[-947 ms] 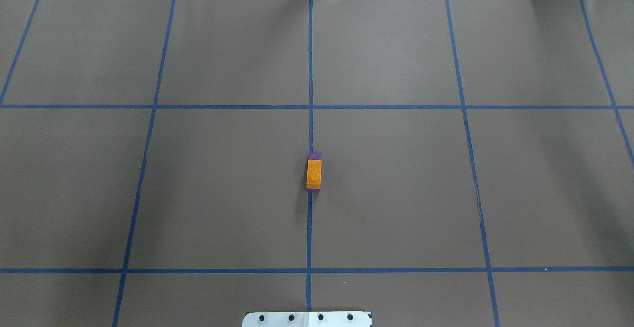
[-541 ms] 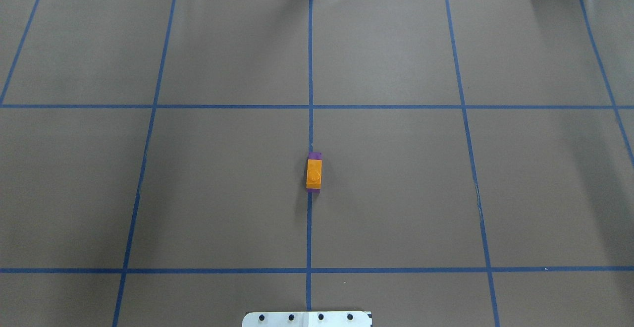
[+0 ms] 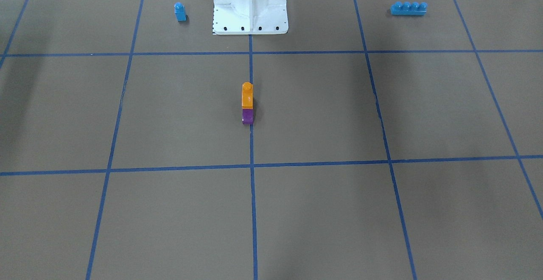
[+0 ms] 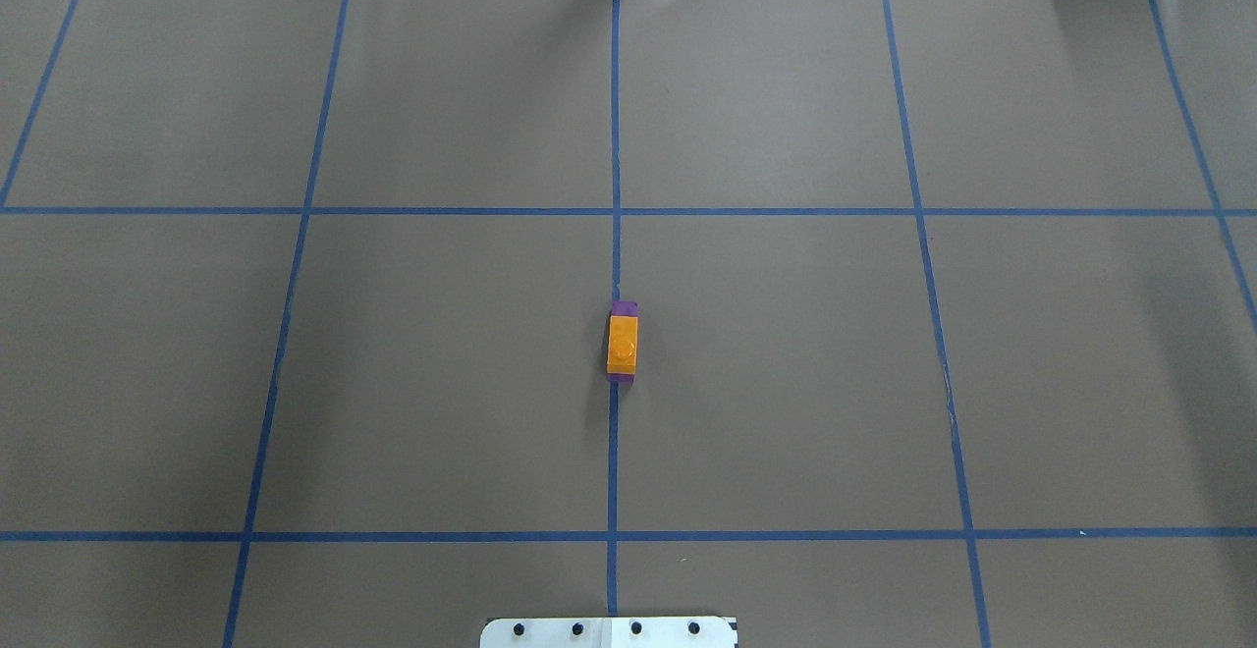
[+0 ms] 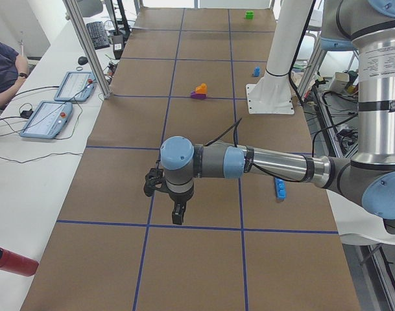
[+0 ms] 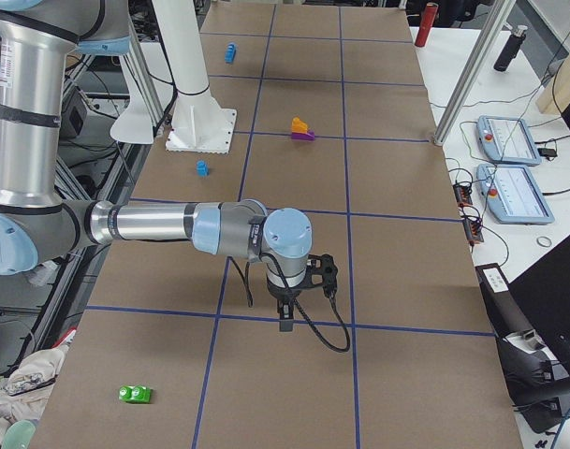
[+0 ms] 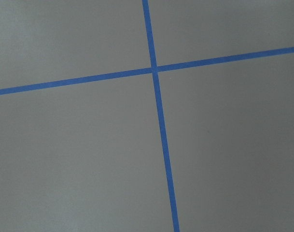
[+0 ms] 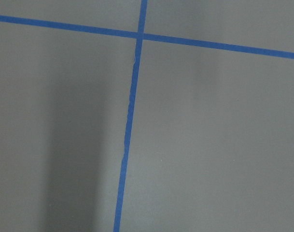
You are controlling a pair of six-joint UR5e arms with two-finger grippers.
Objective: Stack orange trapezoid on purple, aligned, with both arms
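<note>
The orange block (image 3: 247, 96) sits on the purple block (image 3: 247, 116) in the middle of the table (image 4: 786, 383), on the blue tape line (image 4: 613, 452). My left claw (image 5: 177, 215) and right claw (image 6: 285, 318) hang well away from it, and I cannot tell whether either is wide or narrow. If the orange one is only resting, not pressed home, a knock could tip it off.

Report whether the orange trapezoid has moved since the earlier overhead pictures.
No. The orange trapezoid sits on the purple at the same spot on the centre blue tape line as before.
</note>
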